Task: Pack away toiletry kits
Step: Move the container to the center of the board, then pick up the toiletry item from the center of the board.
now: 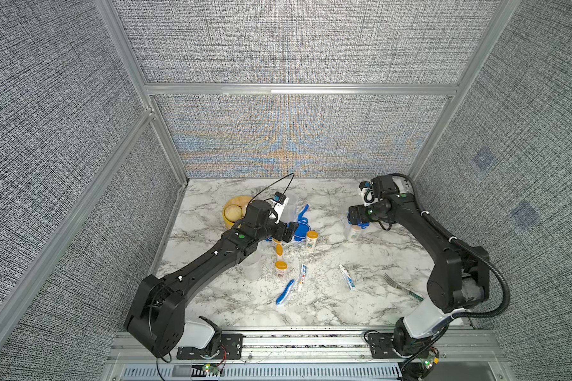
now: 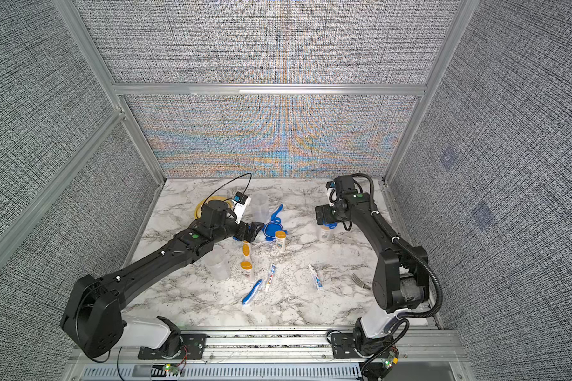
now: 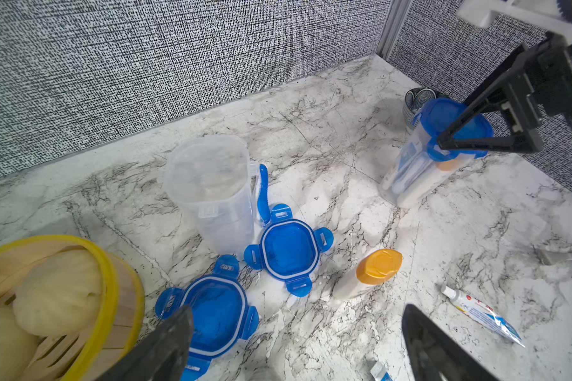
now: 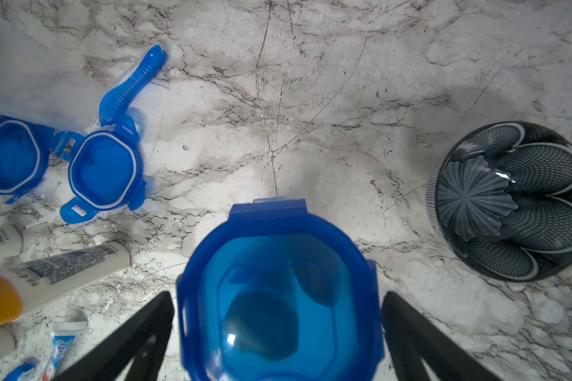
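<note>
Right wrist view: the right gripper (image 4: 278, 297) stands wide open astride the blue lid of a packed jar (image 4: 278, 224); no grip shows. A patterned bowl (image 4: 509, 201) sits near it. In both top views this jar stands at about 2 o'clock on the table (image 1: 327, 306).

The left gripper (image 3: 298, 311) is also wide open and empty, hovering near the table's centre over two loose lids (image 3: 289, 249). From it, an empty jar (image 1: 289, 207) stands at 12 o'clock with a toothbrush (image 3: 263, 194) beside it, and one bottle (image 1: 311, 240) stands at 3 o'clock. Three more bottles (image 1: 280, 269) are at 6 o'clock, then a second toothbrush (image 1: 285, 292) and a tube (image 1: 302, 277). Another tube (image 1: 347, 277) lies at 4 o'clock, a fork (image 1: 400, 285) beyond it. The steamer (image 3: 113, 297) sits at 10 o'clock.

Barcodes (image 4: 63, 264) show on the bottles. The tubes' print is too blurred to read.
</note>
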### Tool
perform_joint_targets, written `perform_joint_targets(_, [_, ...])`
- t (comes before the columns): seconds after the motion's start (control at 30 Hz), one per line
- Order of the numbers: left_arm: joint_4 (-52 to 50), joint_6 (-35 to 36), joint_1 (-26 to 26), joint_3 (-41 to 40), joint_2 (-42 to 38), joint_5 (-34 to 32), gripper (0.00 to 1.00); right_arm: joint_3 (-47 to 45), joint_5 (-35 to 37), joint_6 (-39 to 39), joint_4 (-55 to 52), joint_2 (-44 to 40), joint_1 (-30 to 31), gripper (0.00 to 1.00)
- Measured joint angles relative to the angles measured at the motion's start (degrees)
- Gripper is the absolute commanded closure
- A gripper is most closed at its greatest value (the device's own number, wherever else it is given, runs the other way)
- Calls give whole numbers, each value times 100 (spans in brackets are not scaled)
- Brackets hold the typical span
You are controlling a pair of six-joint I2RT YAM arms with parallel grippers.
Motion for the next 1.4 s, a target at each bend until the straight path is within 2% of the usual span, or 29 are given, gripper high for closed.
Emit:
perform_joint_targets(0.17, [-11, -35, 0, -26, -173, -28, 3, -181, 203, 46, 203, -914, 173, 2])
perform_joint_targets(0.33, [-264, -236, 61, -79, -487, -179, 3, -468, -337, -686, 420, -1486, 848, 22])
perform_joint_targets(0.4, [-551, -374, 120, -70, -627, -321, 5, -468, -743, -1106, 398, -1377, 1156, 30])
perform_joint_targets(0.53, [-1139, -612, 306, -83, -892, -595, 7, -323, -1497, -1764, 201, -918, 1475, 37])
perform_joint_targets(0.6, [-1399, -741, 385, -164, -1080, -710, 9, -192, -1764, -2002, 79, -581, 1611, 43])
perform_joint_targets(0.67, [-1659, -879, 413, -225, -1226, -868, 11, -22, -1893, -2155, 4, -267, 1709, 45])
perform_joint_targets(0.9, [-2122, -1196, 494, -402, -1460, -1257, 11, 693, -1965, -2610, -273, 649, 1853, 45])
perform_joint_targets(1.13, [-1930, -1191, 531, -476, -1379, -1307, 11, 1005, -1912, -2916, -595, 1204, 1956, 50])
perform_joint_targets(1.33, [-1652, -1104, 540, -380, -1163, -1139, 11, 1145, -1690, -2979, -769, 1504, 2061, 60])
perform_joint_targets(1.4, [-1567, -1062, 542, -350, -1128, -1099, 11, 1207, -1574, -2990, -826, 1585, 2094, 68])
